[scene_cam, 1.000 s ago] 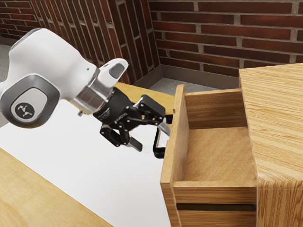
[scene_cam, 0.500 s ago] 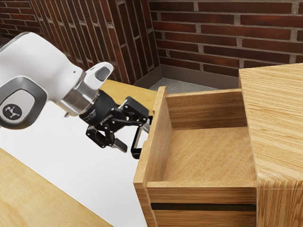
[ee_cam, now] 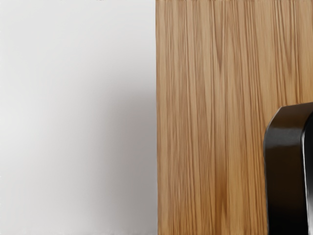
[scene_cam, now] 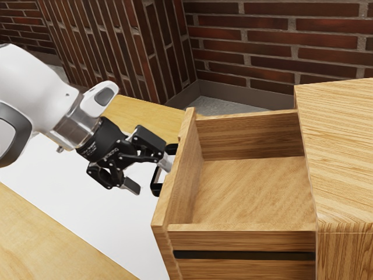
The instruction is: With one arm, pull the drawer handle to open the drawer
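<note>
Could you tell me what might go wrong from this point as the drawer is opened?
The drawer stands far out of the cabinet; pulling further may drag it right out. The gripper is open, with the handle seemingly only hooked, not clamped, so it may slip off.

White tabletop panel [scene_cam: 64,198] as landmark: plain, matte, flat; seen close in wrist view as well [ee_cam: 73,117]. Light wood table edge [scene_cam: 35,245] bordering white panel on near side. Second wood strip [scene_cam: 137,111] bordering white panel on far side. Grey floor patch [scene_cam: 224,105] beyond that strip, in room corner. Dark skirting board [scene_cam: 256,90] behind floor patch. Red brick wall [scene_cam: 280,35] rising well past white panel; second brick wall [scene_cam: 99,35] meeting it at corner. Wooden cabinet top [scene_cam: 338,128] higher than white panel, toward exterior view's right.
</note>
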Robot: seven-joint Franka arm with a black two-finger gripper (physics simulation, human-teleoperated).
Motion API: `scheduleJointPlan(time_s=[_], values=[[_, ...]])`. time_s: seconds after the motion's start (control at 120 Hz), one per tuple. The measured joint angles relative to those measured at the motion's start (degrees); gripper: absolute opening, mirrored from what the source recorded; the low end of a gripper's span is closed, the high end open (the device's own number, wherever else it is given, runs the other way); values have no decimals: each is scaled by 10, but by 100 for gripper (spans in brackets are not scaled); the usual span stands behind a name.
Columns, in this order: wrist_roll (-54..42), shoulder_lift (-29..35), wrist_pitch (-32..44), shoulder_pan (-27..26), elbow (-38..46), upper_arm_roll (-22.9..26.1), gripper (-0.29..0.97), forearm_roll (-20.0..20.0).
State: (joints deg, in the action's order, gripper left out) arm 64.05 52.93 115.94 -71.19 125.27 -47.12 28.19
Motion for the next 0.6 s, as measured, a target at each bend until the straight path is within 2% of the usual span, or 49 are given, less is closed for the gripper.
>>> scheduleJointPlan(time_s=[0.6], values=[[1,23,-13,72,37,49,67,-15]])
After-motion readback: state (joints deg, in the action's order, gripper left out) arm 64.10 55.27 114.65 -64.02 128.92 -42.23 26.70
